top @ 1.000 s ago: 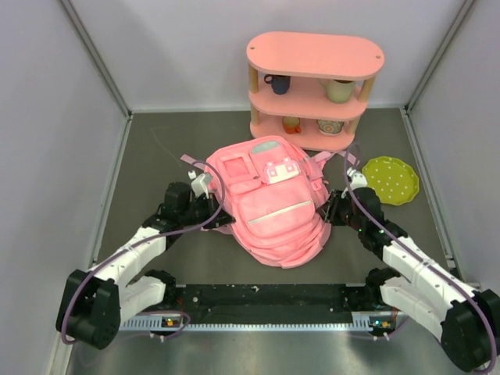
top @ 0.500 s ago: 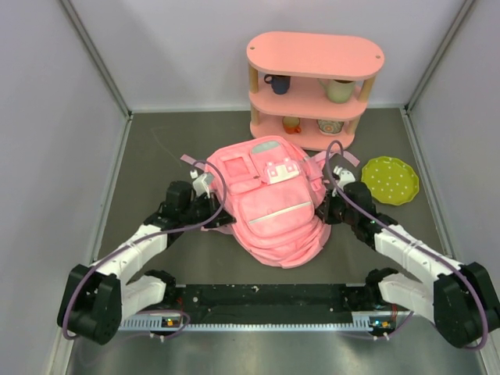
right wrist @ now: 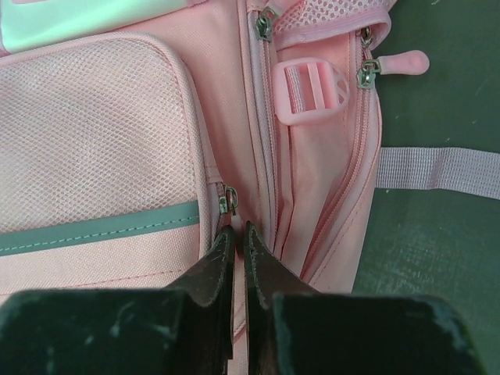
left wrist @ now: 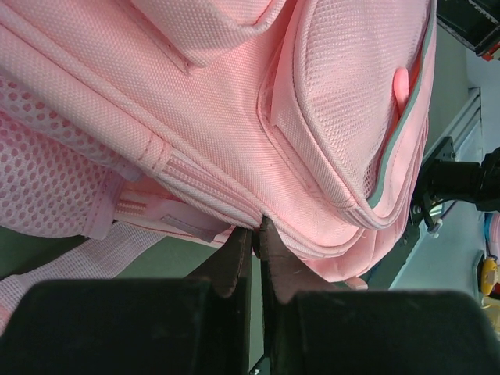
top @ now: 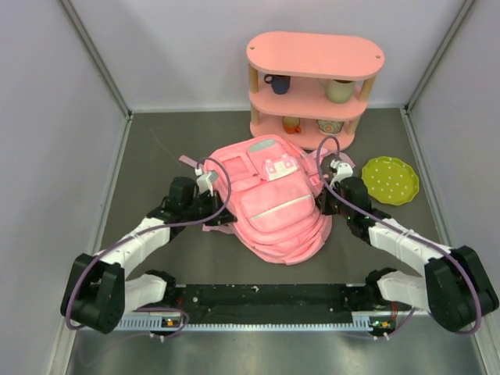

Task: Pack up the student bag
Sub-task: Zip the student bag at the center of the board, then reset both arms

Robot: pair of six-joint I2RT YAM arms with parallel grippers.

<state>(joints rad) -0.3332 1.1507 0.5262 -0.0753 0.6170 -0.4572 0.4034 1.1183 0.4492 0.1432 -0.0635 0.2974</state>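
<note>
table [top: 156, 156]: dark grey, with pale walls [top: 47, 117] on the left, far and right sides
bag [top: 273, 207]: pink, lies front up at the middle of the table, between the two arms and just near of the shelf
shelf [top: 315, 55]: pink, three tiers, by the far wall; a dark cup [top: 277, 82] and a pale cup [top: 338, 90] stand on the middle tier
plate [top: 391, 180]: green, dotted, on the table right of the bag and apart from it
left claw [left wrist: 255, 226]: at the bag's left side, narrow, only a slit between the fingers, tips nipping the bag's lower seam edge just beside a mesh strap [left wrist: 62, 266]
right claw [right wrist: 238, 228]: at the bag's right side, narrow, fingers almost together, tips closed on the lower end of a zip pull [right wrist: 226, 201]
front pocket [right wrist: 94, 141]: mesh face with a teal stripe [right wrist: 94, 230], just left of the zip pull
buckle [right wrist: 306, 92]: pink, on the bag's side between two zip lines
webbing [right wrist: 437, 170]: pale pink, runs from the bag over the table
</note>
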